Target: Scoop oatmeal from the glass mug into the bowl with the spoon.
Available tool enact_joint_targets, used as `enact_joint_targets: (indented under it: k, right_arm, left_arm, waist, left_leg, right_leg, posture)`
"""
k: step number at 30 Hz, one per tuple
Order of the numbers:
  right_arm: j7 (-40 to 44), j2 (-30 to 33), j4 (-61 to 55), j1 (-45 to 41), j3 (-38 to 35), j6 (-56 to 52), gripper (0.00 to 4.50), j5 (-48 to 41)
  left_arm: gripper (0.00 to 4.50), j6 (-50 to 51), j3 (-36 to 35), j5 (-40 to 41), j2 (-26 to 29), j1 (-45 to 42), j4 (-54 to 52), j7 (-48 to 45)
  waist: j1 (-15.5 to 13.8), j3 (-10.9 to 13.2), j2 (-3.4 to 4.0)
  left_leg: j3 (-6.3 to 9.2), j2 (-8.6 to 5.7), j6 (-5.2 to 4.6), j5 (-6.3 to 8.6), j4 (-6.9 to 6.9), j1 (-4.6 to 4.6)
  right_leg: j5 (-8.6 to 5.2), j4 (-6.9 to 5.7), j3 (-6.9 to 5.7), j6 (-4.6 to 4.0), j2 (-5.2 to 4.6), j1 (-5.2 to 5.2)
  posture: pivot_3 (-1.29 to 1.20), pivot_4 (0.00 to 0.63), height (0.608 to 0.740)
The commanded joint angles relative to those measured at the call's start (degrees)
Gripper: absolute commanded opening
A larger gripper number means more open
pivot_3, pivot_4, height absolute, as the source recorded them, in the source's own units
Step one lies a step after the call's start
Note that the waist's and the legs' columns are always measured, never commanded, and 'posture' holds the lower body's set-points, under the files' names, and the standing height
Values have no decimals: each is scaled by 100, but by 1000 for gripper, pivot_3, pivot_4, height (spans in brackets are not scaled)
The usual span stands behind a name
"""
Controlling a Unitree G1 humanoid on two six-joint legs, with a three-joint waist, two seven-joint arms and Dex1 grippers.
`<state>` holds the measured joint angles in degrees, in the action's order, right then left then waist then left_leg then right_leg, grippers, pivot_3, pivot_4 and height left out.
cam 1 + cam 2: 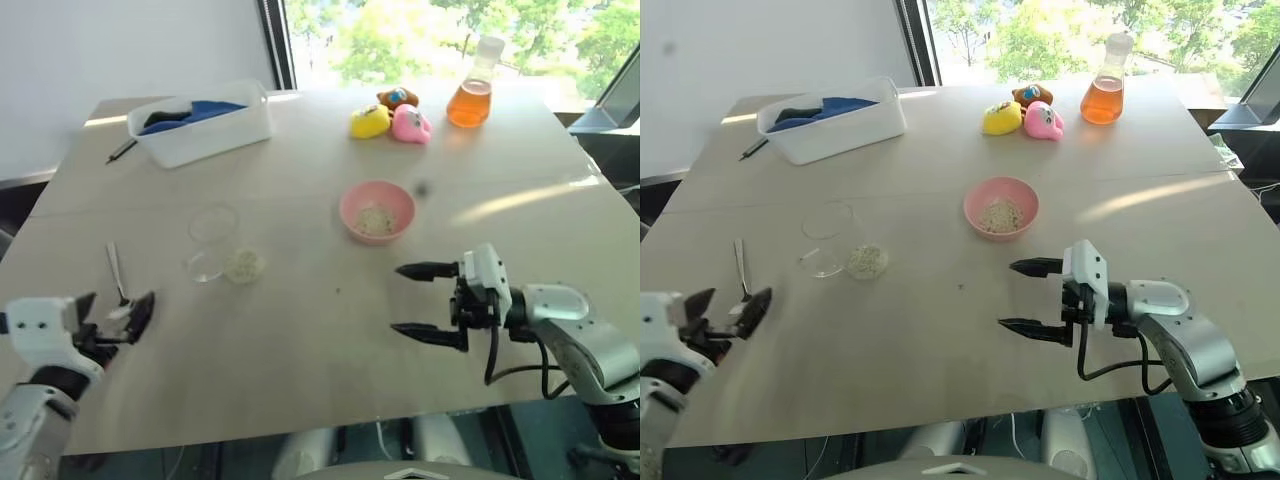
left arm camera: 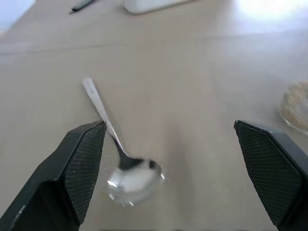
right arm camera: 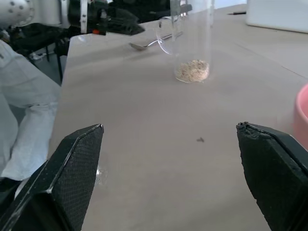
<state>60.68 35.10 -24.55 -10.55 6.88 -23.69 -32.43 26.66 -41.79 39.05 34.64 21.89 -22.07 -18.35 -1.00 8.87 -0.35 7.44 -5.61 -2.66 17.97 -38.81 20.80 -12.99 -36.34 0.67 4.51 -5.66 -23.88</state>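
The pink bowl (image 1: 377,212) sits mid-table with a little oatmeal (image 1: 376,220) in it. To its left stands the clear glass mug (image 1: 215,245), upright, with pale oatmeal (image 3: 192,71) on its bottom. Further left the silver spoon (image 1: 117,275) lies flat on the table, head toward me. My left gripper (image 1: 115,308) hangs open just over the spoon's head (image 2: 130,173), which lies close to one finger (image 2: 82,163); nothing is gripped. My right gripper (image 1: 396,298) is open and empty, pointing left, in front of the bowl and well right of the mug.
A white tub (image 1: 200,125) with blue cloth stands at the back left, a dark pen (image 1: 122,150) beside it. Small toys (image 1: 390,118) and a flask of orange liquid (image 1: 471,95) stand at the back right. The table's front edge runs just below both grippers.
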Motion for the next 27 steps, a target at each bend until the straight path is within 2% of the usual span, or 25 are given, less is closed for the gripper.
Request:
enact_joint_targets:
  k: [1,7,10,13,20,23,24,26,27]
  right_arm:
    - [-150,-38,-415,-62,25,-174,4447,-167]
    - [-255,-18,-621,22,86,-206,4447,-99]
    - [-365,-5,-740,90,57,-227,4447,-92]
    - [-374,-47,-472,-119,49,-198,4447,-59]
    - [-394,-116,-305,-167,80,-119,4447,22]
    - [-403,-117,-287,-116,45,-70,4500,64]
    - [-417,-125,-277,-110,33,-56,4500,76]
    - [-460,-163,-258,-112,12,-45,4500,67]
    - [-480,-186,-252,-114,7,-45,4500,54]
  left_arm:
    - [4500,774,-448,374,377,-359,76,330]
    - [4500,1773,48,-166,1026,-936,664,670]
    - [4500,2212,228,-348,1108,-1371,1211,921]
    - [4500,2545,528,-442,1135,-1631,1493,791]
    - [4500,2686,1029,-850,1024,-2184,2381,658]
    - [3700,2793,985,-961,997,-2232,2564,683]
    - [3077,2782,995,-1024,1011,-2183,2578,665]
    - [2452,2783,985,-1104,995,-2089,2583,674]
    - [1951,2792,961,-1114,963,-2044,2563,672]
  waist:
    - [12,1,1]
    - [34,4,4]
    - [18,5,1]
    - [28,5,1]
    - [15,3,4]
    - [21,-2,16]
    - [24,-2,16]
    - [63,-6,23]
    - [88,-9,29]
  left_leg:
    - [0,0,1,0,3,0]
    - [-7,0,4,-2,16,-7]
    - [-6,0,7,-4,22,-9]
    - [-4,0,11,-6,25,-7]
    - [-3,1,23,-14,32,-8]
    - [-3,-1,29,-18,33,-15]
    - [-4,-1,30,-18,33,-20]
    - [-9,2,34,-21,34,-24]
    - [-14,4,36,-22,37,-28]
  right_leg:
    - [0,0,0,0,0,-1]
    - [0,0,10,-1,7,-4]
    - [0,-1,10,-1,7,-5]
    - [1,-2,9,-1,8,-13]
    - [1,-9,9,-2,5,-18]
    - [1,-21,10,-2,-1,-18]
    - [0,-29,13,-3,-4,-18]
    - [0,-40,21,-3,-15,-19]
    - [0,-42,26,-3,-14,-19]
  posture:
    - [0,150,740]
    - [0,150,740]
    - [0,150,740]
    - [0,150,740]
    - [0,150,740]
    - [0,150,740]
    - [0,150,740]
    - [0,150,740]
    - [0,150,740]
